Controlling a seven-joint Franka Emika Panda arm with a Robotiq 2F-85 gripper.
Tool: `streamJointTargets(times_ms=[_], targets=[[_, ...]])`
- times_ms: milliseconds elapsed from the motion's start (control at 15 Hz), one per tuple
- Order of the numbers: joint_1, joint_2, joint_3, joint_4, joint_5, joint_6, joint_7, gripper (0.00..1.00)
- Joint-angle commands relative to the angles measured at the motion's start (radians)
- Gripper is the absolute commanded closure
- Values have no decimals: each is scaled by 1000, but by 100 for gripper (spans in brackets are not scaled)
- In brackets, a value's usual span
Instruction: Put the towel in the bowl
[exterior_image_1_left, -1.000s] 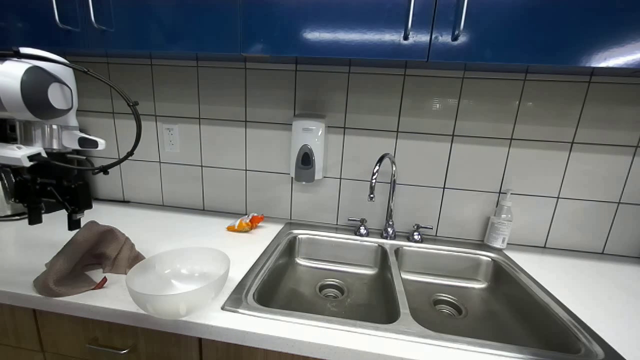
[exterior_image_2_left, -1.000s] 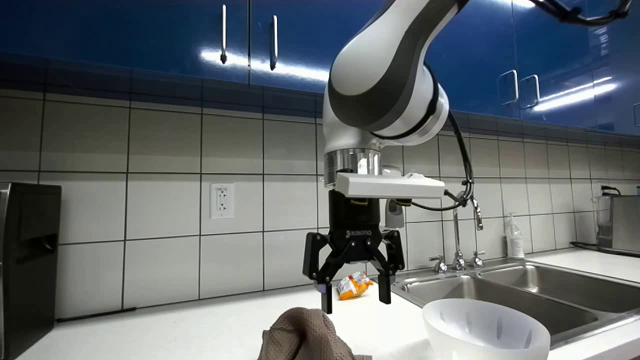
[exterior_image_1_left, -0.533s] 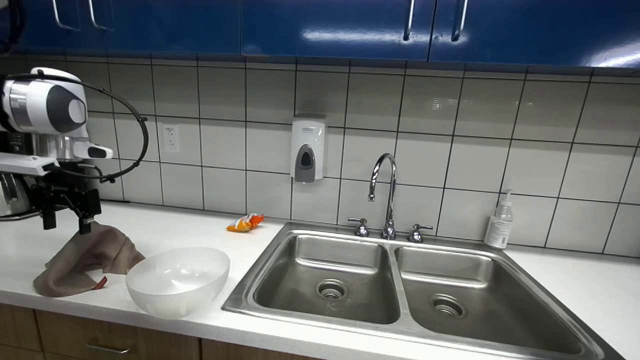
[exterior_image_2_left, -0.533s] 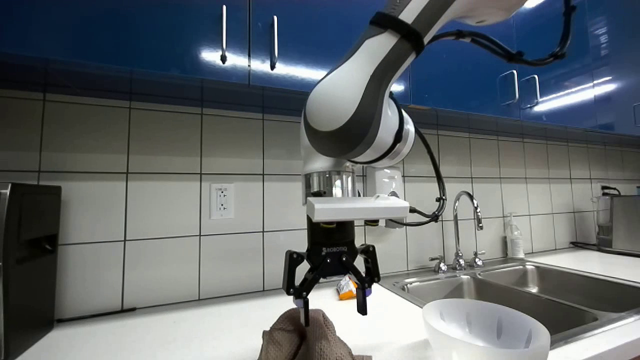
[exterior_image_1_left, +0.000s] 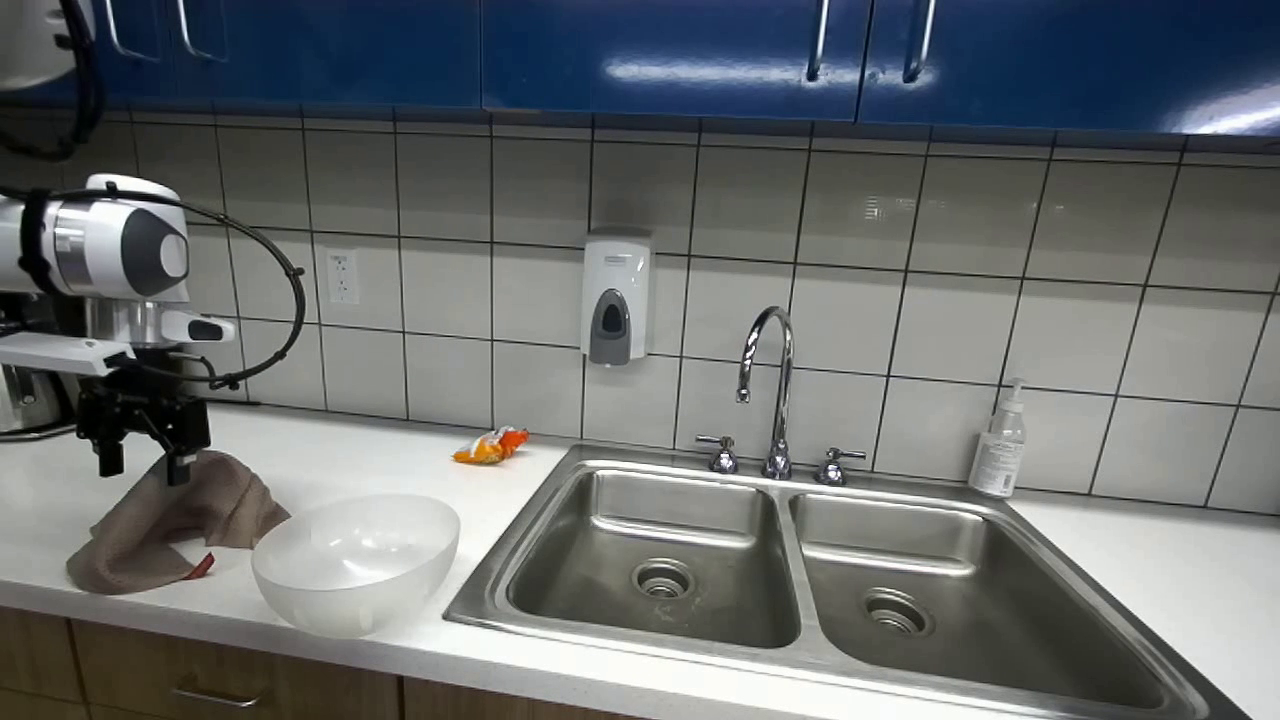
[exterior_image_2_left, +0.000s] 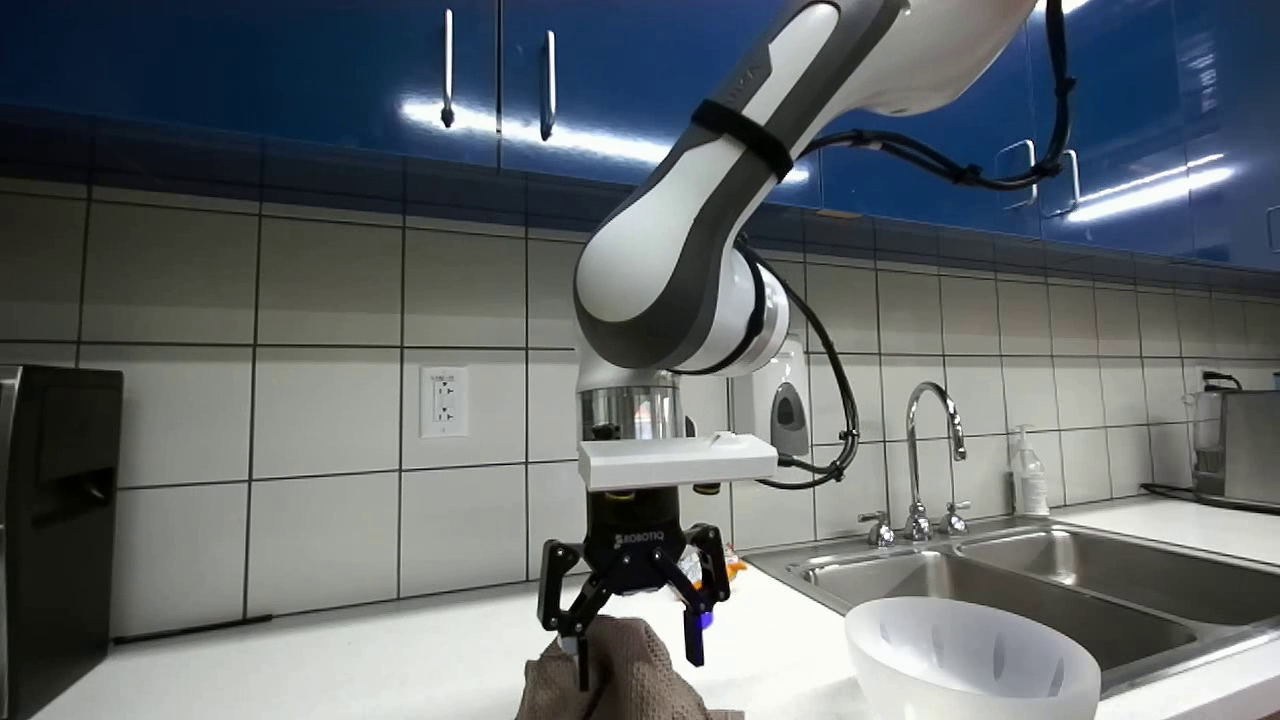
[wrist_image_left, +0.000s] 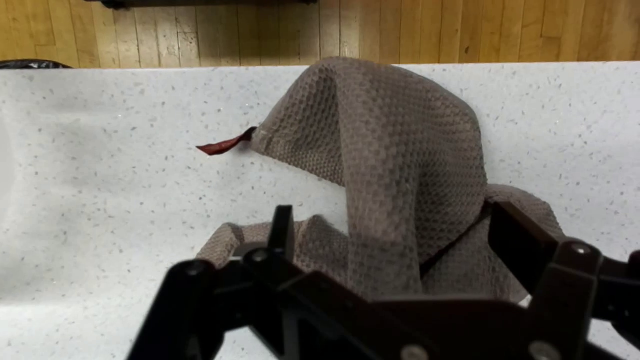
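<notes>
Loosely rumpled, the brown, honeycomb-textured towel (wrist_image_left: 385, 165) humps into soft folds.

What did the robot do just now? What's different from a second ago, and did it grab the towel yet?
The pincer came down, sliding left across the picture in an exterior view, so now it is lower over the towel. It hasn't grabbed anything or let anything go; it is still open. The towel, the bowl and the orange packet stayed put.
</notes>
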Motion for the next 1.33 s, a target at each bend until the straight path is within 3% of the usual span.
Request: streamJointTargets(times_ms=[0, 333, 1267], targets=[[30, 37, -31, 54, -20, -1, 19, 0], [43, 68, -63, 93, -29, 0, 22, 0], [37, 67, -66, 70, -8, 6, 4, 0]])
